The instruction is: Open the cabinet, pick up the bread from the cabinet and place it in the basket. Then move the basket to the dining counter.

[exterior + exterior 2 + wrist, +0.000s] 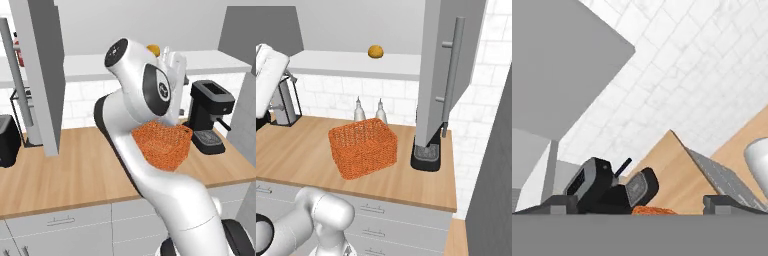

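— Where do we find the bread (375, 51)?

— We see it on the shelf (356, 64) inside the cabinet (448, 75), whose doors stand open to either side.

— And below that?

— The basket (362, 147) sits on the table (301, 150), under the shelf. Behind it we make out two bottles (359, 111) against the tiled wall. To its right stands the coffee machine (210, 116); far left, a rack (282, 102).

— The end effector (172, 62)?

— We see it up in front of the shelf, well short of the bread, out in front of the basket.

One bread (375, 51), one basket (362, 147), two bottles (359, 111), one coffee machine (210, 116).
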Controlling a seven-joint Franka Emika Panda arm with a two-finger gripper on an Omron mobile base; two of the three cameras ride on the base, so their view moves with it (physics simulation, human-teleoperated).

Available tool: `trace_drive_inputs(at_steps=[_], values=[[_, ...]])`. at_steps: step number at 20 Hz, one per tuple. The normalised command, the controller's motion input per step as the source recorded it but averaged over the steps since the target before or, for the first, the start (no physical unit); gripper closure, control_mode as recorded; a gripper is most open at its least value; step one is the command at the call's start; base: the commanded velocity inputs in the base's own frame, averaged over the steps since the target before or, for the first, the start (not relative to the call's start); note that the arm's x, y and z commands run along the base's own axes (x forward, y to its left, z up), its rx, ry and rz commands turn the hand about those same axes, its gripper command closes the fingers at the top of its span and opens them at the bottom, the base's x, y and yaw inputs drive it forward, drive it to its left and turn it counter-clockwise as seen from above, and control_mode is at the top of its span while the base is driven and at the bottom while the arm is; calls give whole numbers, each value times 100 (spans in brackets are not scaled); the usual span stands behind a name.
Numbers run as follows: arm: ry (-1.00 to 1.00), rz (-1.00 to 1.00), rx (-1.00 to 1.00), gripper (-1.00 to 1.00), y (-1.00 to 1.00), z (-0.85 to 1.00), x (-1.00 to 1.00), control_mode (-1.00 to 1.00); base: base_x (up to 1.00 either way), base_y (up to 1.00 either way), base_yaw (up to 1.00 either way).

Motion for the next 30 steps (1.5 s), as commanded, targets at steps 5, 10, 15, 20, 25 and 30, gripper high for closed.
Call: trace_drive_inputs(at_steps=[5,10,15,20,25,30], values=[[54,34,-50,-100,76,0,12,-100,0,0,0],[53,37,-46,-100,49,0,37,-100,0,0,0],[53,36,-41,-100,19,2,48,-100,0,0,0],[55,37,-39,-100,0,0,42,-100,0,0,0],[31,43,-9,-100,-9,0,9,-100,0,0,0],[18,41,2,-100,-18,1,20,-100,0,0,0]])
